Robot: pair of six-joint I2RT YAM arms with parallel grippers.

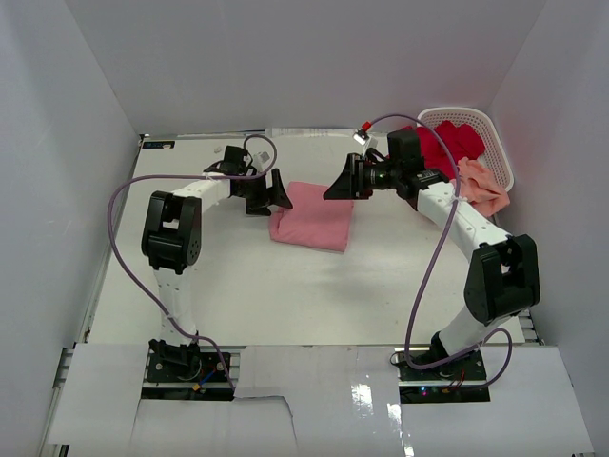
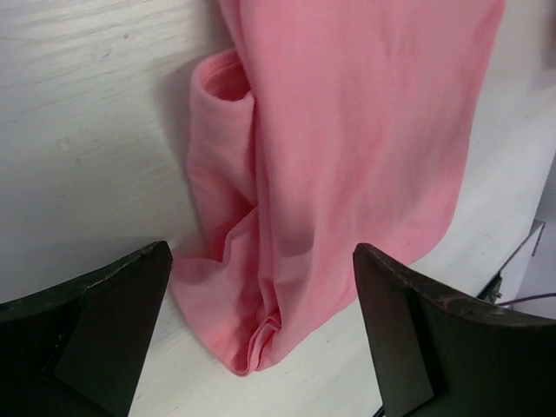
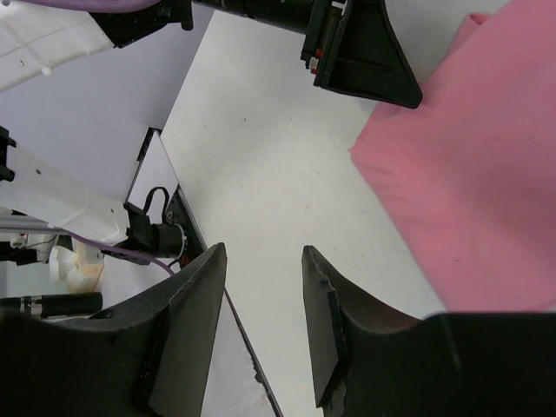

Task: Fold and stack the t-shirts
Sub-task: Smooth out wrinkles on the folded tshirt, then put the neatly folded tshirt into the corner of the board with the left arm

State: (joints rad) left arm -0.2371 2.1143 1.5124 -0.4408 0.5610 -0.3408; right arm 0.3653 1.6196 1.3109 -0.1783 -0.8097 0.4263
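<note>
A medium pink t-shirt point(image 1: 312, 217) lies folded into a rough rectangle on the white table, mid-back. My left gripper point(image 1: 271, 195) hovers at its left edge, open wide. In the left wrist view the pink t-shirt point(image 2: 347, 156) lies below the left gripper point(image 2: 261, 252), its bunched corner between the spread fingers and untouched. My right gripper point(image 1: 341, 181) hangs above the shirt's far right corner. It is open and empty in the right wrist view point(image 3: 263, 252), over bare table beside the pink t-shirt point(image 3: 469, 200). A deep red t-shirt point(image 1: 442, 143) fills the basket. A pale peach t-shirt point(image 1: 481, 186) drapes over its near rim.
The white perforated basket point(image 1: 495, 143) stands at the back right corner. White walls close in the table on the left, back and right. A finger of the left gripper point(image 3: 365, 52) shows at the top of the right wrist view.
</note>
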